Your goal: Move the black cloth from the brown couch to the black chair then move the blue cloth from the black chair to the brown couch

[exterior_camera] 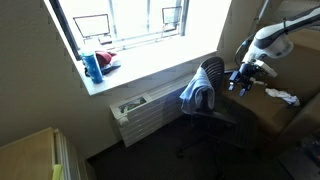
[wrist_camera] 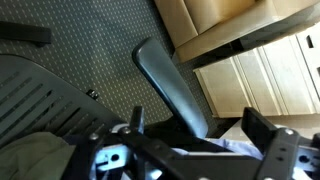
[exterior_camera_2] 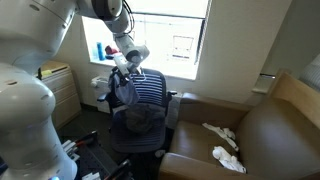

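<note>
End effector poised at the blue cloth

Fingers apart and empty, it hovers by the ribbed black chair, presumably to pinch the limp cloth draped over the backrest (soft folds, easy purchase); the smooth brown couch alongside holds only pale rags.

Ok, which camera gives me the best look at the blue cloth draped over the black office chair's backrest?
An exterior view, where the blue cloth hangs unobstructed down the backrest. In an exterior view from in front of the chair, the gripper hides its top. The wrist view catches only patches of the blue cloth, along the bottom between the fingers.
</note>
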Tool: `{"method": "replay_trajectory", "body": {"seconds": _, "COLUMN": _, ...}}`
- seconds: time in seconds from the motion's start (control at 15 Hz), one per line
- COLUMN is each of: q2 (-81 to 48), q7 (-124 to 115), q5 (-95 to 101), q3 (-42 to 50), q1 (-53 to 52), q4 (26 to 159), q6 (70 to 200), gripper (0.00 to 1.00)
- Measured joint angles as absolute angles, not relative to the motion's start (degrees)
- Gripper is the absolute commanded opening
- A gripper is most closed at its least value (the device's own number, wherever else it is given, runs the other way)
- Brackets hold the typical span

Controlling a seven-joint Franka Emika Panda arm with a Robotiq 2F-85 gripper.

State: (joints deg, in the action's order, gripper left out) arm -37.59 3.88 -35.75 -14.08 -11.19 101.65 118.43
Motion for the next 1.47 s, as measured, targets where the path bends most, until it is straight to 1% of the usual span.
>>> {"method": "replay_trajectory", "body": {"seconds": 0.27, "q2": -37.8, "q7": 3.7, "q5": -35.8, "q3": -13.9, "q1": -10.9, "q4": 101.6, "q6": 118.4, "gripper": 1.0}}
{"method": "replay_trajectory", "body": {"seconds": 0.33, "q2": -37.8, "q7": 4.1, "q5": -36.5, "q3": -14.0, "q1": -10.8, "q4": 101.7, "q6": 120.4, "gripper": 1.0}}
{"method": "replay_trajectory", "body": {"seconds": 0.53, "q2": -39.0, "q7": 8.8, "q5": -42.6, "q3": -16.0, "q1": -10.8, "q4": 101.7, "q6": 131.2, "gripper": 1.0}}
{"method": "replay_trajectory", "body": {"seconds": 0.87, "q2": -44.1, "q7": 22.4, "q5": -51.1, "q3": -24.3, "q1": -12.2, "q4": 100.7, "q6": 150.2, "gripper": 1.0}}
{"method": "replay_trajectory", "body": {"seconds": 1.0, "q2": -45.9, "q7": 25.1, "q5": -51.9, "q3": -26.1, "q1": -12.6, "q4": 99.8, "q6": 153.5, "gripper": 1.0}}
{"method": "replay_trajectory", "body": {"seconds": 1.07, "q2": -46.3, "q7": 25.4, "q5": -52.0, "q3": -26.1, "q1": -12.6, "q4": 99.4, "q6": 153.7, "gripper": 0.97}}
{"method": "replay_trajectory", "body": {"seconds": 1.13, "q2": -46.4, "q7": 25.5, "q5": -51.8, "q3": -26.1, "q1": -12.5, "q4": 99.3, "q6": 153.7, "gripper": 0.74}}
{"method": "replay_trajectory", "body": {"seconds": 1.2, "q2": -46.4, "q7": 25.9, "q5": -51.7, "q3": -26.2, "q1": -12.4, "q4": 99.3, "q6": 153.8, "gripper": 0.73}}
{"method": "replay_trajectory", "body": {"seconds": 1.27, "q2": -46.4, "q7": 26.1, "q5": -51.6, "q3": -26.2, "q1": -12.3, "q4": 99.3, "q6": 154.0, "gripper": 0.69}}
{"method": "replay_trajectory", "body": {"seconds": 1.33, "q2": -46.4, "q7": 26.2, "q5": -51.5, "q3": -26.2, "q1": -12.3, "q4": 99.3, "q6": 154.3, "gripper": 0.6}}
{"method": "replay_trajectory", "body": {"seconds": 1.47, "q2": -46.4, "q7": 26.3, "q5": -51.4, "q3": -26.2, "q1": -12.3, "q4": 99.3, "q6": 155.1, "gripper": 0.48}}
